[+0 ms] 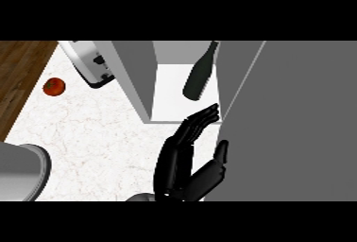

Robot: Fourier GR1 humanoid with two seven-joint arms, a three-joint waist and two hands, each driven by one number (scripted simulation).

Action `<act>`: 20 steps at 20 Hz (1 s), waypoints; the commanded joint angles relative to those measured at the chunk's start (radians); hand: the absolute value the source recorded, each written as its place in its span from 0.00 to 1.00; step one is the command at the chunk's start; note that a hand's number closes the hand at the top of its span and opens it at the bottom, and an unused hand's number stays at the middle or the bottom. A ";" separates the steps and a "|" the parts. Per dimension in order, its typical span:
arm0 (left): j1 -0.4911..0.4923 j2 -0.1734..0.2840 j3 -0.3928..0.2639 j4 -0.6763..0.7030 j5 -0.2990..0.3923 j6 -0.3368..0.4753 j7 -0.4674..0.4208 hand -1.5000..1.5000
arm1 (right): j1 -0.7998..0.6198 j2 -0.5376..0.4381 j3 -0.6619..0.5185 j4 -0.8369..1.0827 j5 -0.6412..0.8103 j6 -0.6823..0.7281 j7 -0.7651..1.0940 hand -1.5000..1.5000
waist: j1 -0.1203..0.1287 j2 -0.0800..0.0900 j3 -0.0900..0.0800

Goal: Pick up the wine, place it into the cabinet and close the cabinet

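The one hand in view rises from the lower edge of the head view, just left of the cabinet door. Which arm it belongs to I cannot say with certainty; from its place right of centre I judge it the right. Its fingers are straight and together, thumb apart, holding nothing. The fingertips reach the front edge of the cabinet opening.

Beyond the fingertips, further up the view, the wine bottle is already inside the cabinet on its white shelf, apart from the hand. Its long axis runs up the view, neck leaning toward the back right.

The grey door stands open, just right of the hand. By my judgement only closing remains.

A tomato and toaster lie well left.
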 commanded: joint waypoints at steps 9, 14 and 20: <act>0.310 0.302 -0.038 -0.428 0.006 -0.161 0.030 1.00 | 0.010 -0.014 -0.006 -0.033 -0.080 0.024 0.032 0.00 | 0.000 0.002 0.000; 0.415 0.441 0.020 -0.531 0.063 -0.260 -0.017 1.00 | -0.027 -0.017 0.137 -0.093 -0.080 0.079 0.041 1.00 | 0.005 -0.001 -0.001; 0.531 0.559 0.131 -0.543 0.162 -0.414 -0.106 1.00 | -0.067 0.128 0.289 -0.041 -0.133 0.014 0.100 1.00 | 0.015 -0.001 -0.004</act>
